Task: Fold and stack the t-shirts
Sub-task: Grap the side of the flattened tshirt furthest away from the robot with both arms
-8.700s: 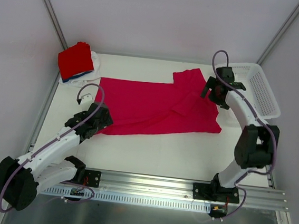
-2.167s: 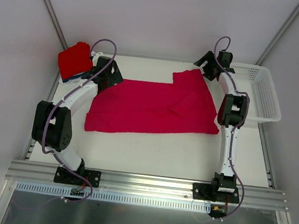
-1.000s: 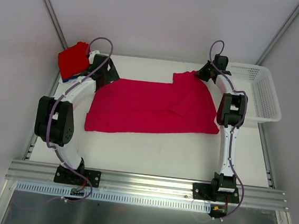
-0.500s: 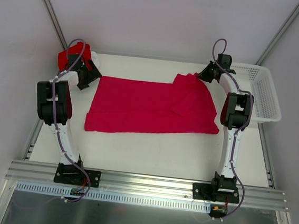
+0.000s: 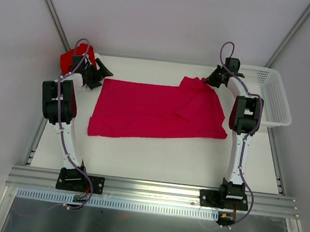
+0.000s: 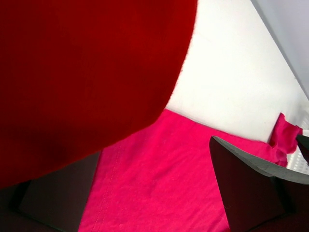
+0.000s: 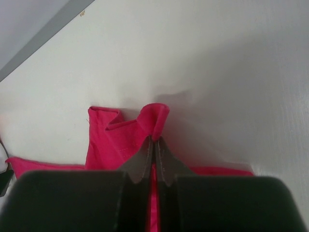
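Folding the pink shirt [image 5: 155, 110]: right gripper [image 7: 153, 143] pinches a far corner; left gripper [image 6: 154, 193], spread wide, probably must grab the other.

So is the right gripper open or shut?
Shut: the right gripper has its fingers together, pinching a fold of the pink shirt.

So the crimson-pink t-shirt [image 5: 155, 110] is lying mostly flat across the far half of the table, long side running left to right, with its right part folded over on itself. Its far right corner is pulled up into a little peak, pinched in the right hand [image 7: 154, 141]. The folded bright red t-shirt [image 5: 71, 61] sits in the far left corner.
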Robot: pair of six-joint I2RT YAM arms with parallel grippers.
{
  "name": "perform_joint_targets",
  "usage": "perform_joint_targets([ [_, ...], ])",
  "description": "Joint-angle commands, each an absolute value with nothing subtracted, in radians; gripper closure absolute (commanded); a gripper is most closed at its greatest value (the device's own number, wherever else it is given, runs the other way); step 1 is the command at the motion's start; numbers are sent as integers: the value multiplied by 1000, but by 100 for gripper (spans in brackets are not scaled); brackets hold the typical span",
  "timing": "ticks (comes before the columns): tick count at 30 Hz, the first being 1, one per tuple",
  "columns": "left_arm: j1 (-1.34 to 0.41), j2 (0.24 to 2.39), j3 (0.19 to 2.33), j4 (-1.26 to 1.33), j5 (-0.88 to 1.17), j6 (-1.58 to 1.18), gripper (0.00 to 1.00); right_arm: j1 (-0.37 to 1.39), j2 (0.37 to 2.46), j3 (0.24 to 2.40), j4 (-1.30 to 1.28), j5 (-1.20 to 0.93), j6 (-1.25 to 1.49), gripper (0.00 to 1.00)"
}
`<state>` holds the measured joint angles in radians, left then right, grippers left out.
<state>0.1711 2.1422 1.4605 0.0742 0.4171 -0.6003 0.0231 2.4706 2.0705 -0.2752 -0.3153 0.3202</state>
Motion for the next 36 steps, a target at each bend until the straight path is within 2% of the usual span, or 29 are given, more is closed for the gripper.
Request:
perform_joint_targets([
  [1,173,2178,1485,90,494,-637,1,18,2395,2066,-265,-316,313,99],
  [12,146,2201,1511,92,594,-634,1,18,2382,2034,-261,-313,310,99],
  [15,135,2194,1509,78,559,-618,2,18,2379,2033,-261,-313,305,99],
  [19,133,2192,1514,68,545,-615,7,15,2375,2029,-261,-311,302,100],
  [20,133,2194,1517,64,542,-614,16,17,2375,2028,-261,-311,301,99],
  [23,129,2200,1528,48,532,-609,32,15,2375,2026,-261,-313,302,100],
  [26,129,2204,1537,35,522,-611,42,15,2375,2025,-261,-313,301,100],
  [27,130,2207,1539,32,520,-611,52,14,2375,2023,-261,-313,301,99],
  [29,130,2213,1549,19,514,-614,62,11,2375,2023,-262,-313,301,100],
  [30,130,2218,1552,14,514,-614,71,12,2373,2023,-261,-313,298,99],
  [32,130,2221,1565,6,512,-614,80,11,2373,2023,-261,-314,298,99],
  [33,130,2224,1568,6,509,-614,89,9,2372,2023,-262,-314,295,100],
  [35,130,2226,1572,-21,496,-618,100,9,2370,2020,-262,-314,293,99],
  [36,130,2226,1574,-25,492,-618,100,9,2367,2020,-264,-314,291,99],
])
